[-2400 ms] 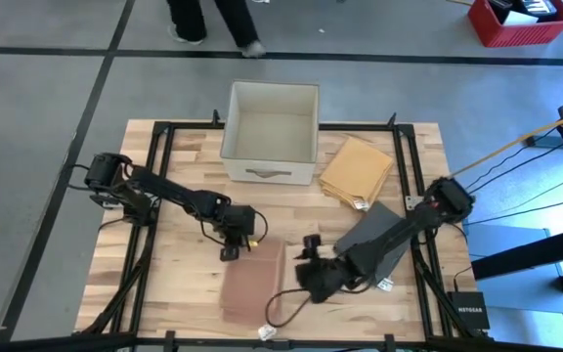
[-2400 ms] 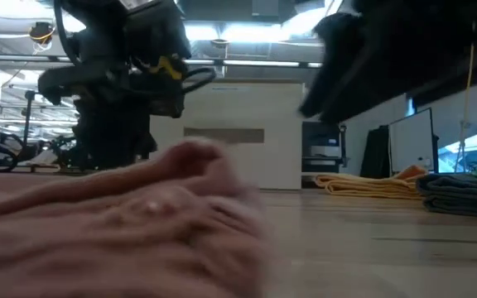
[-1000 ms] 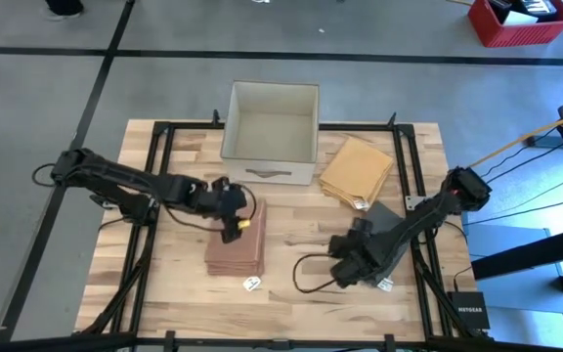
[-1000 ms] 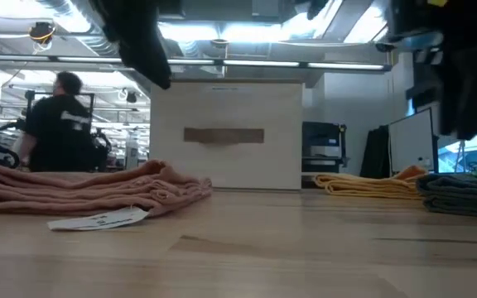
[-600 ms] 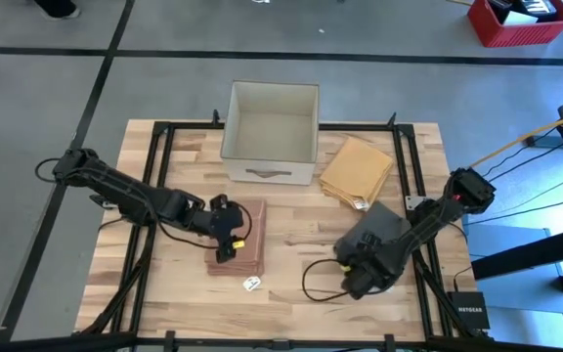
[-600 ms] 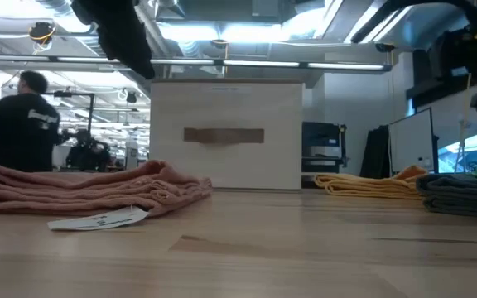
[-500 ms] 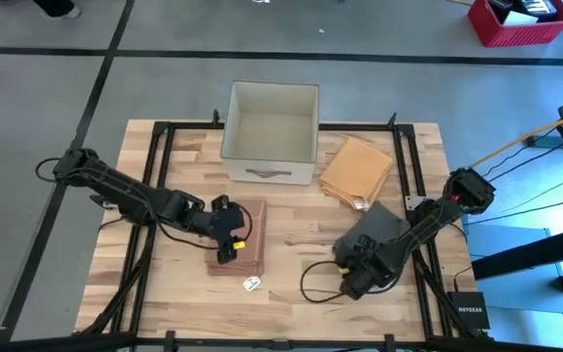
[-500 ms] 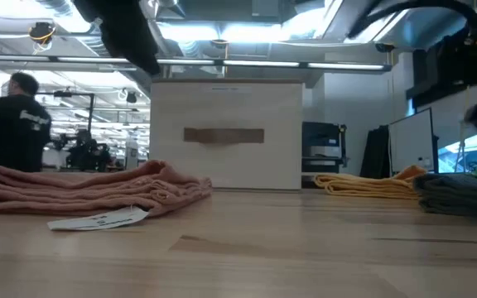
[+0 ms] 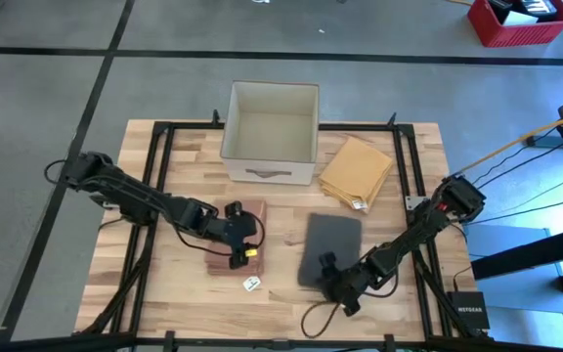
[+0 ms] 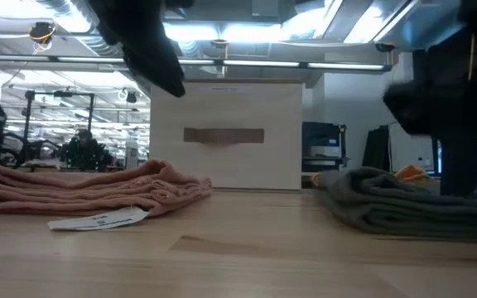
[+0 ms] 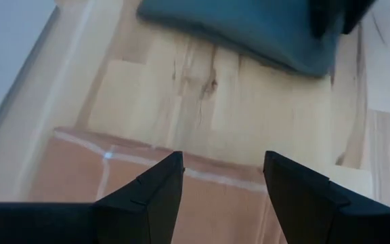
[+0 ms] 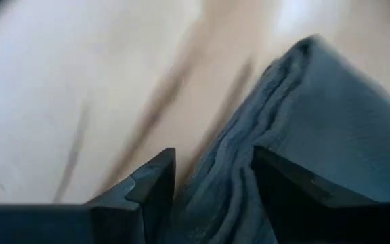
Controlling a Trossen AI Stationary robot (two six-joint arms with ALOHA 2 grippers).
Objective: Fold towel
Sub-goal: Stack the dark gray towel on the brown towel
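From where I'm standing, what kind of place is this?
Probably a robotics lab or workshop: a wooden worktable on a dark metal frame, a bare concrete floor marked with black tape, and workbenches behind it.

— What sits where on the wooden slatted table (image 9: 291, 191)?

— The open square fabric box (image 9: 271, 118) stands at the far edge, middle. The folded pink towel (image 9: 242, 240) lies in front of it, toward the left, a small white tag (image 9: 252, 284) just before it.

— And the other 2 towels?

— The folded tan towel (image 9: 356, 169) lies right of the box; the folded dark grey towel (image 9: 328, 249) lies in front of that, right of the pink one.
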